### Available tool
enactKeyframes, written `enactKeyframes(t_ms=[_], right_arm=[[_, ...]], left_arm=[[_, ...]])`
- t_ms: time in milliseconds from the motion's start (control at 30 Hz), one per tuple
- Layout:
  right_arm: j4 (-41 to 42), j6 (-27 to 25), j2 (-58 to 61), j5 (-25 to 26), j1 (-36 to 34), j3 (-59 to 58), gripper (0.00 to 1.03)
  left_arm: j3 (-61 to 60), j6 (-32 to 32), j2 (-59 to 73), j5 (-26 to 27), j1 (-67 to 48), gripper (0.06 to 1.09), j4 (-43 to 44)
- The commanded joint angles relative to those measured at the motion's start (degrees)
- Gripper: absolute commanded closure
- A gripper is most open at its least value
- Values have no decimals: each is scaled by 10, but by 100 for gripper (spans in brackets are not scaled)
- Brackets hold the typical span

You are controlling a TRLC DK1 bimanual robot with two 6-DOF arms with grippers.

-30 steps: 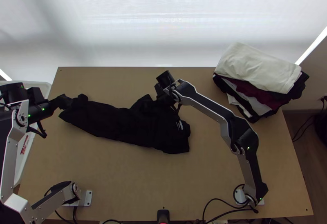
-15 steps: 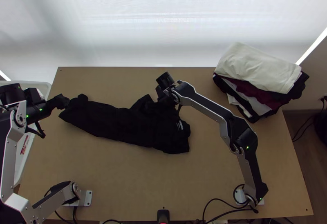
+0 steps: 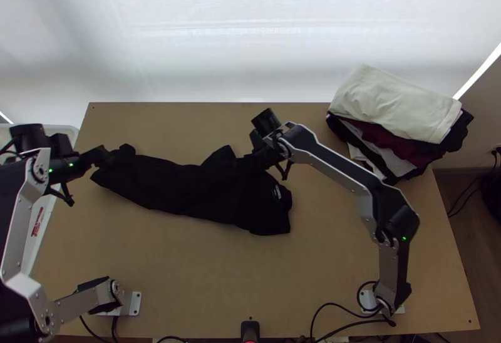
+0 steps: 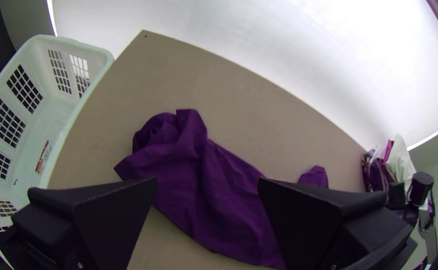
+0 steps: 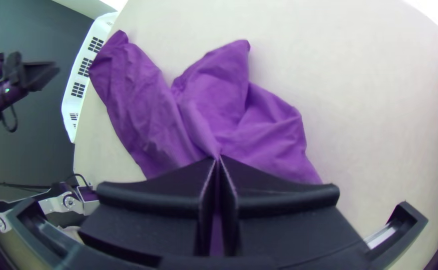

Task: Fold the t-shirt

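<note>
The right hand (image 5: pixel 217 157) has shifted a little rightward in the top view, its fingers pressed together and pinching a ridge of the t-shirt (image 3: pixel 188 186). The left hand (image 4: pixel 207 181) has edged back in over the cloth's left end, fingers spread and holding nothing. The t-shirt itself has hardly moved: a long, rumpled strip on the desk (image 3: pixel 188 268), from left to centre of the top view. The left end probably needs gripping before any fold.
</note>
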Motion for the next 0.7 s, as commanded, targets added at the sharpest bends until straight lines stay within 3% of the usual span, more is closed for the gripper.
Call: enactKeyframes(t_ms=[0, 233, 667], right_arm=[[-4, 17, -60, -3, -7, -25, 100], [-4, 31, -103, -2, -6, -45, 100], [-4, 44, -111, 13, -4, -53, 100]], left_arm=[[12, 37, 69, 4, -12, 11, 1], [40, 56, 163, 1, -19, 11, 112], [69, 80, 241, -4, -108, 11, 96]])
